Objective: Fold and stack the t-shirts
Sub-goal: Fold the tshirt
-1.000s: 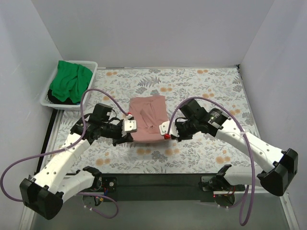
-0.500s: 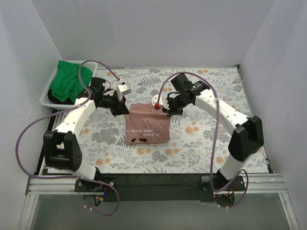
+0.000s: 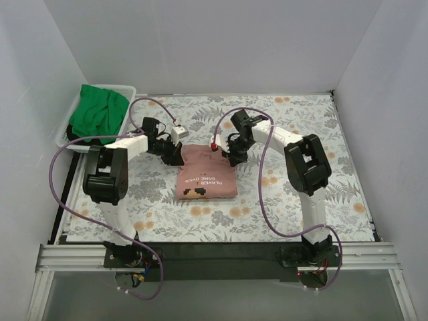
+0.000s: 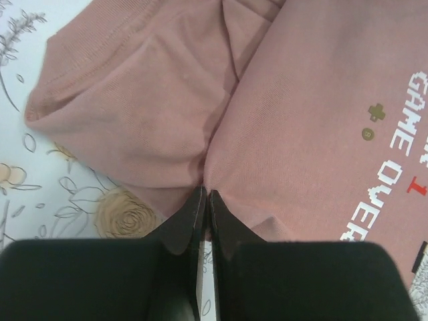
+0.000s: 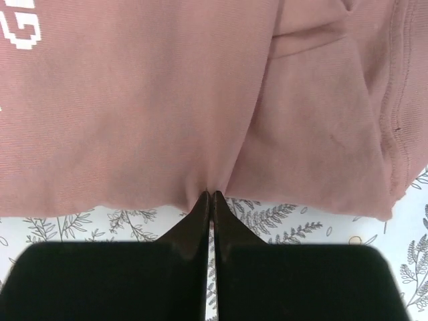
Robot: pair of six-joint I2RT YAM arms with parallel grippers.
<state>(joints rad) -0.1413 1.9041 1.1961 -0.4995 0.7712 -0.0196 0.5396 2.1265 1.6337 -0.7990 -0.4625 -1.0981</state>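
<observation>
1 "GAME OVER" t-shirt (image 3: 204, 168), left claw (image 4: 206, 194), right claw (image 5: 212, 194) pinching it

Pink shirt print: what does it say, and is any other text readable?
"GAME OVER": white pixel letters on the pink t-shirt, left wrist view.
Line beside it: cut off, only a red "1" or "I" shows.
Right wrist: a lone white "G" at the edge.
Top view: print reads "PLAYER 1 GAME OVER", upside down.
No other text.

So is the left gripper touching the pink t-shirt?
Touching. The left wrist view shows the left gripper with closed tips pinching the edge of the pink t-shirt, creases running out from the pinch.
</observation>
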